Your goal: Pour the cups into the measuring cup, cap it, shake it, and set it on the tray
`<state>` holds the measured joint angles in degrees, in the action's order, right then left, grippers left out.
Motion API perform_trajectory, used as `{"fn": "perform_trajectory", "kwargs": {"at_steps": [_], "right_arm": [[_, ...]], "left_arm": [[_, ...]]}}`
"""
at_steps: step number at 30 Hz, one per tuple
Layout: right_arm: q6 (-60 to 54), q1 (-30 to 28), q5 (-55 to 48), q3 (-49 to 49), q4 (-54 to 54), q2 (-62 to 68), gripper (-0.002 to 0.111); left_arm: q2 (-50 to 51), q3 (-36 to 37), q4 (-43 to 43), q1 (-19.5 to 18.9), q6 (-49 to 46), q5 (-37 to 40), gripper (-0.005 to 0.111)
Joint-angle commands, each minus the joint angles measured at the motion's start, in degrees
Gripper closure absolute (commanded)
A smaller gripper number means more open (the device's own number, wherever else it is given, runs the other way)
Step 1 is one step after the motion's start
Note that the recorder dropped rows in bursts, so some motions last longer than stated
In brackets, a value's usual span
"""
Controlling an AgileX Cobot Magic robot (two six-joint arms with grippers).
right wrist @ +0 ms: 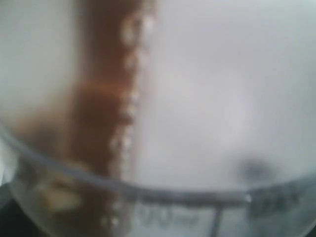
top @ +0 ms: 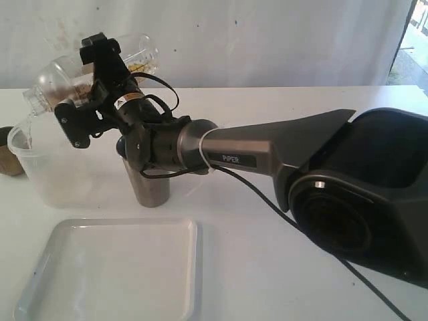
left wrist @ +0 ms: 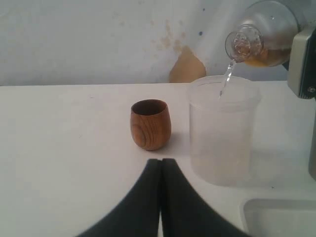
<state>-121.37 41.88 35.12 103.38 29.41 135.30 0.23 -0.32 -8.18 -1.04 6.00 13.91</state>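
Note:
My right gripper (top: 93, 73) is shut on the measuring cup (top: 61, 72), a clear cylinder held tipped over high at the back left. The right wrist view shows its printed scale and brown liquid (right wrist: 98, 123) up close. A thin stream (left wrist: 226, 79) runs from its narrow mouth into the frosted plastic cup (left wrist: 222, 133) below. The brown wooden cup (left wrist: 150, 123) stands upright beside that frosted cup. The steel tumbler (top: 148, 190) stands under my right arm. The white tray (top: 107, 267) lies at the table's front. My left gripper (left wrist: 161, 160) is shut and holds nothing, a short way before the wooden cup.
The frosted cup (top: 40, 167) stands at the table's left with the wooden cup (top: 8, 160) at the frame edge beside it. My right arm's base (top: 361, 194) fills the right side. A white wall backs the table.

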Motion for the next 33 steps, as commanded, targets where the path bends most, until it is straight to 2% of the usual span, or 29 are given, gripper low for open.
{"fn": "perform_trajectory", "kwargs": {"at_steps": [1, 16, 33], "right_arm": [[-1.53, -0.21, 3.44, 0.52, 0.23, -0.64, 0.108], [-1.53, -0.34, 6.43, 1.45, 6.52, -0.64, 0.108], [-1.53, -1.59, 6.56, 1.96, -0.75, -0.64, 0.108]], "left_arm": [[-0.23, 0.32, -0.20, 0.17, 0.08, -0.30, 0.107], [-0.23, 0.32, -0.20, 0.17, 0.08, -0.30, 0.107], [-0.23, 0.32, -0.20, 0.17, 0.08, -0.30, 0.107]]}}
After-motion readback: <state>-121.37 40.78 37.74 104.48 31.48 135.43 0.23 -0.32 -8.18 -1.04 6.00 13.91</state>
